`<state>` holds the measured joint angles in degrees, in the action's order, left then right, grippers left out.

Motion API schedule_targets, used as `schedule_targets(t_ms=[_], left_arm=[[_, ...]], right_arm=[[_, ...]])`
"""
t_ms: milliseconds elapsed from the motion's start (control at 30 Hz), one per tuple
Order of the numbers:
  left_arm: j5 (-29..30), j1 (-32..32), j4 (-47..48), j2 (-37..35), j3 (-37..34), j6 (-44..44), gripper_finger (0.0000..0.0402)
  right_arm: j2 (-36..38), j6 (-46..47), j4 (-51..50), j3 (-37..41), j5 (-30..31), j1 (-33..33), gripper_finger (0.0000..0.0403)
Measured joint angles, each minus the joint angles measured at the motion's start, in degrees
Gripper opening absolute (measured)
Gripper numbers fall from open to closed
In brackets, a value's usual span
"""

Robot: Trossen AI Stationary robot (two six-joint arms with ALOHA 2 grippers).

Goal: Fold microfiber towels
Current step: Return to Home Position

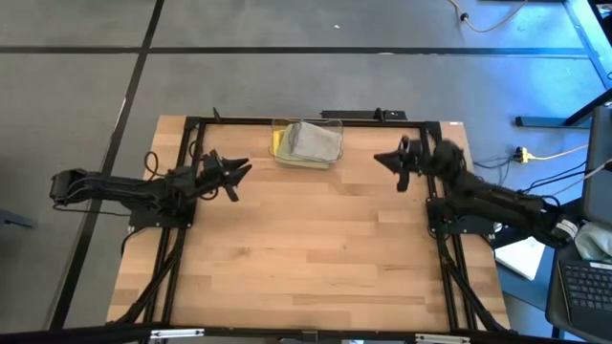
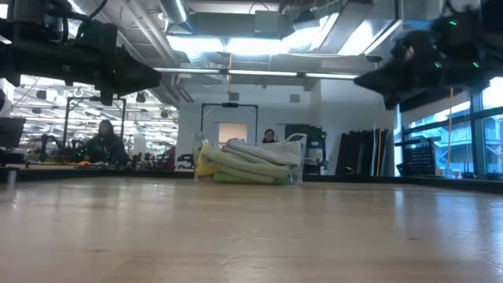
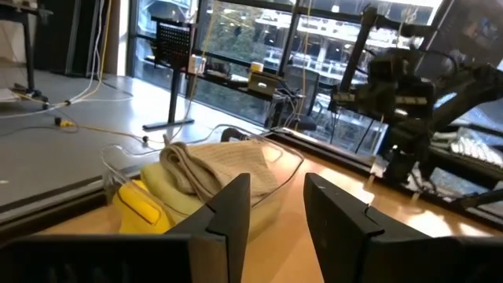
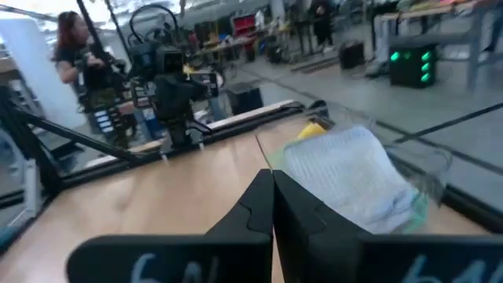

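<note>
Several folded microfiber towels (image 1: pixel 311 141) lie stacked in a clear plastic bin (image 1: pixel 335 122) at the middle of the table's far edge. A grey one (image 4: pixel 346 177) is on top, a yellow one (image 3: pixel 141 206) lies at the bin's left side, and a green edge (image 4: pixel 420 206) peeks out below. My left gripper (image 1: pixel 244 172) hovers open above the table, left of the bin, with nothing between its fingers (image 3: pixel 236 208). My right gripper (image 1: pixel 380 159) hovers shut, right of the bin, pointing toward it.
Bare wooden tabletop (image 1: pixel 306 248) spreads from the bin to the near edge. A black frame (image 1: pixel 191 124) runs along the table's sides and far edge. People (image 2: pixel 104 141) sit in the room beyond the table.
</note>
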<state>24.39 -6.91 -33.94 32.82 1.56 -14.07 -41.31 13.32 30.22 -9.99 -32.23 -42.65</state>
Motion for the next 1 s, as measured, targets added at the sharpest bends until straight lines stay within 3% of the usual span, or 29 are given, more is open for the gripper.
schedule_targets(t_ms=[167,367,500,667,800,1000], left_arm=[[2.0,1.6,0.4,0.0,0.0,1.6,0.0113],[2.9,1.8,4.4,0.0,0.0,0.2,0.0113],[2.8,3.6,6.5,-2.1,0.0,-0.2,0.0113],[6.1,6.2,13.8,-8.9,0.0,0.0,0.0113],[6.2,8.8,20.2,-15.6,0.0,-0.5,0.0113],[9.8,13.5,30.3,-23.8,0.0,-1.4,0.0113]], right_arm=[[5.1,1.4,7.7,9.6,10.7,8.2,0.0004],[7.1,-3.5,4.2,9.6,12.7,14.8,0.0003],[7.2,-6.1,3.4,9.6,19.9,19.8,0.0003],[7.1,-7.4,-1.4,9.6,21.5,24.4,0.0006],[7.0,-9.8,-7.0,9.6,26.2,27.5,0.0006],[7.0,-14.3,-3.0,9.6,25.8,30.6,0.0006]])
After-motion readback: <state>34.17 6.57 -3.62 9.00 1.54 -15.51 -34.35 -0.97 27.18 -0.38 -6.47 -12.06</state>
